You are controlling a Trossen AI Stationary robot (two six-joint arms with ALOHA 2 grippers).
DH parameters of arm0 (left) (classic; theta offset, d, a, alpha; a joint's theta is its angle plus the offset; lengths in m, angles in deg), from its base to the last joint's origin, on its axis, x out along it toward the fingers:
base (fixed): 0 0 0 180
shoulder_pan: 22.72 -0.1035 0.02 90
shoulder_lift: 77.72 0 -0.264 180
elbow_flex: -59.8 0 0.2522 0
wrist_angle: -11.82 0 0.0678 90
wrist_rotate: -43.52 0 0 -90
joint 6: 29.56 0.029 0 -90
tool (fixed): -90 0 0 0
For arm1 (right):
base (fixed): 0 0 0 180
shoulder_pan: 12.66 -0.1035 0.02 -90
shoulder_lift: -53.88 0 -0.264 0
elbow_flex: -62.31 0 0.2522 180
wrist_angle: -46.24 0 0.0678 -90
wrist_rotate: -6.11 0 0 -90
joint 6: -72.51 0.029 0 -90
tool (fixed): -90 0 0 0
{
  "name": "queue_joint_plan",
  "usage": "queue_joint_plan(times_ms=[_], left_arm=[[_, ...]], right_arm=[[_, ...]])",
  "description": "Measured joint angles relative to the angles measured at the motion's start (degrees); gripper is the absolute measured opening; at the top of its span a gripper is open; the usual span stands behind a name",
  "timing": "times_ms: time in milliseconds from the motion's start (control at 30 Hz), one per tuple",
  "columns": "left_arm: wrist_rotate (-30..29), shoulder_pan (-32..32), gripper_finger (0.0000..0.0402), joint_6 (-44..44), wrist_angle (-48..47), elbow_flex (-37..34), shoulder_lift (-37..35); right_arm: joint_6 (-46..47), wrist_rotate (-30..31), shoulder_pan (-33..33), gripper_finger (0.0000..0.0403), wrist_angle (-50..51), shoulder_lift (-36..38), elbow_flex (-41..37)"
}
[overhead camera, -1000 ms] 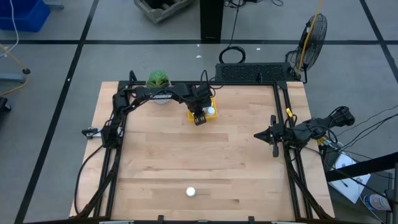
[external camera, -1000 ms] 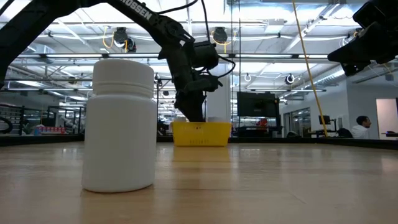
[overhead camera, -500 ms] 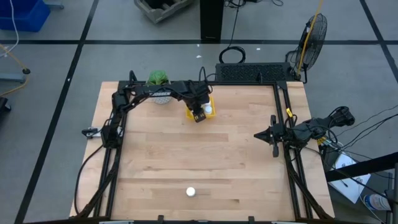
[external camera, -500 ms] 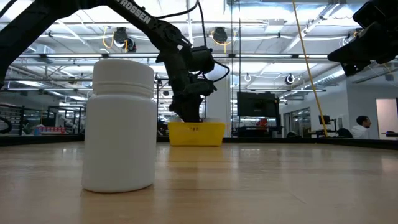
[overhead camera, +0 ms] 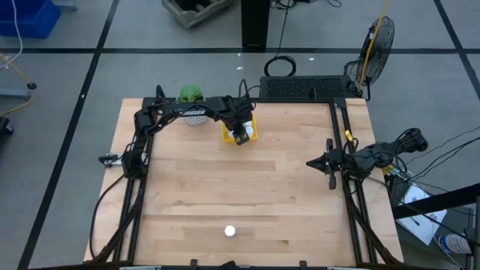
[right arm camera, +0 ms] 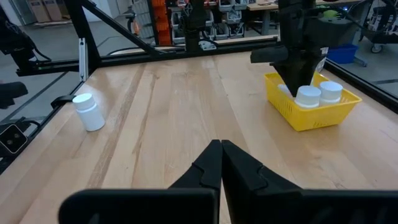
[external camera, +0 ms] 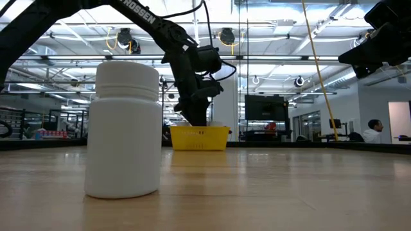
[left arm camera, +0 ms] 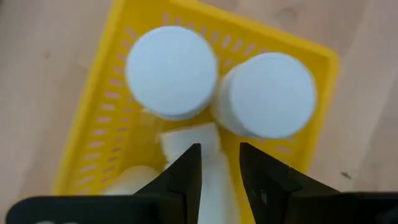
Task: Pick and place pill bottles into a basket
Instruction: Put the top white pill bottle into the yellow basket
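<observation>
The yellow basket point(overhead camera: 226, 134) stands at the table's far middle and also shows in the low view point(external camera: 198, 138). In it, two pill bottles stand upright point(left arm camera: 171, 71) point(left arm camera: 267, 93) and two more lie on their sides point(left arm camera: 186, 140) point(left arm camera: 130, 180). My left gripper point(overhead camera: 241, 137) points down into the basket, its fingers a narrow gap apart point(left arm camera: 221, 155) over one lying bottle. One more pill bottle point(overhead camera: 230, 231) stands upright on its base near the table's near edge. My right gripper point(overhead camera: 315, 163) waits shut and empty at the table's right side. My left gripper reaches from above into the basket, to the left of the two upright bottles. A lying bottle's end point(left arm camera: 186, 140) shows just past the fingertips, and its white body shows in the gap. Whether the fingers touch the bottle or the basket, I cannot tell.
A white pot with a green plant point(overhead camera: 192, 101) stands at the far left, close beside the basket. Bare wooden tabletop point(overhead camera: 240, 187) lies between the basket and the lone bottle. Black frame rails run along the table's left and right sides.
My left gripper has gone a little toward the table's left and far edges, staying down in the basket. The basket has slid along the table the same way, with its bottles still inside.
</observation>
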Motion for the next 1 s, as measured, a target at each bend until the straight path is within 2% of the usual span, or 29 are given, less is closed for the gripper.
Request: queue_joint_plan(times_ms=[167,333,567,700,1000], left_arm=[[-1.72,-0.53,0.0113,0.0,0.01,0.0,0.09],[4.24,-1.5,0.0113,-0.46,-1.18,0.06,1.47],[4.68,-1.49,0.0113,0.58,-1.52,0.17,1.79],[7.28,-1.68,0.0113,3.02,-3.41,0.17,1.79],[7.26,-1.55,0.0113,5.36,-5.19,0.27,2.32]], right_arm=[[0.02,0.0,-0.02,0.0,0.0,0.0,0.0],[-0.01,0.02,-0.02,0.0,0.0,0.0,0.0],[0.0,0.0,0.0,0.0,0.0,0.0,0.0],[0.0,-0.01,-0.02,0.0,0.0,0.0,0.0],[0.0,-0.02,0.0,0.0,0.01,0.0,0.0]])
